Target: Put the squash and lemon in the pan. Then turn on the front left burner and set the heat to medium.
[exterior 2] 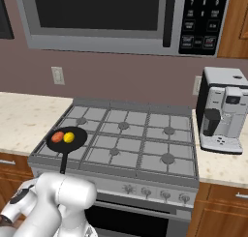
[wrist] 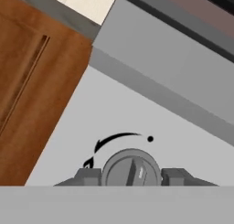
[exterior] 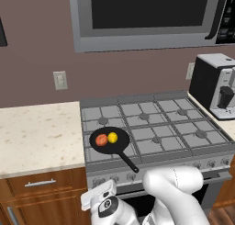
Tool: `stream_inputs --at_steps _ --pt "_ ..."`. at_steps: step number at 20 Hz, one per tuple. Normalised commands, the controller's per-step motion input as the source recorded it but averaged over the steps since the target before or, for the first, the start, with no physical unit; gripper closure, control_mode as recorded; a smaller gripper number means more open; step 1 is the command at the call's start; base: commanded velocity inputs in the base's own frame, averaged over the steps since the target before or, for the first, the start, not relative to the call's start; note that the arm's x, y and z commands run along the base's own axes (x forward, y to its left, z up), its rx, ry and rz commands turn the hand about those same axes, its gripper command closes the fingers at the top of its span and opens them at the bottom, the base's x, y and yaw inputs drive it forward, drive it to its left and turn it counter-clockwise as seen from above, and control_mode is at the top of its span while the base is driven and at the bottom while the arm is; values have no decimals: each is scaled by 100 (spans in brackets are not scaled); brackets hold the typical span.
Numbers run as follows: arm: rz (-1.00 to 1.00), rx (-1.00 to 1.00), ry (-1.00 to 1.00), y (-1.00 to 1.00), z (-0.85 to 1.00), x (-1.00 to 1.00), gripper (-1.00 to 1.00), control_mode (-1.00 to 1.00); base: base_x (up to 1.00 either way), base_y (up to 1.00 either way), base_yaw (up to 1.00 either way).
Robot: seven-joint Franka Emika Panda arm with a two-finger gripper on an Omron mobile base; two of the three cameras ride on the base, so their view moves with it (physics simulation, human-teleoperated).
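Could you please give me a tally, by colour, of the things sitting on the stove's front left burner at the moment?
Orange-red: 1, the squash
Yellow: 1, the lemon
Black: 1, the pan holding both
Total: 3

Matt black pan (exterior: 109, 141), speckled stone counter (exterior: 36, 132)

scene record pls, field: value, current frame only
squash: orange-red, in the pan, beside the lemon
lemon: yellow, in the pan
pan: black skillet on the front left burner, handle toward the stove front
gripper: at the stove's front panel, a finger on each side of a grey knob; closed on it
knob marking: black arc and dot above the knob
burner flame: none visible
nearby: coffee machine on the counter right of the stove
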Motion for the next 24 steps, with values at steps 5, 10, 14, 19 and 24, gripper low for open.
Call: stream_inputs --at_steps 5,10,14,19,24 --pt "0 -22 0 0 -26 0 100 -100 0 0 0" --pt "0 -25 0 0 -17 0 100 -100 0 0 0" --pt "0 -24 1 0 -3 0 100 -100 0 0 0" --pt "0 -27 9 -2 -2 0 100 -100 0 0 0" --pt "0 -30 18 -9 0 0 100 -100 0 0 0"
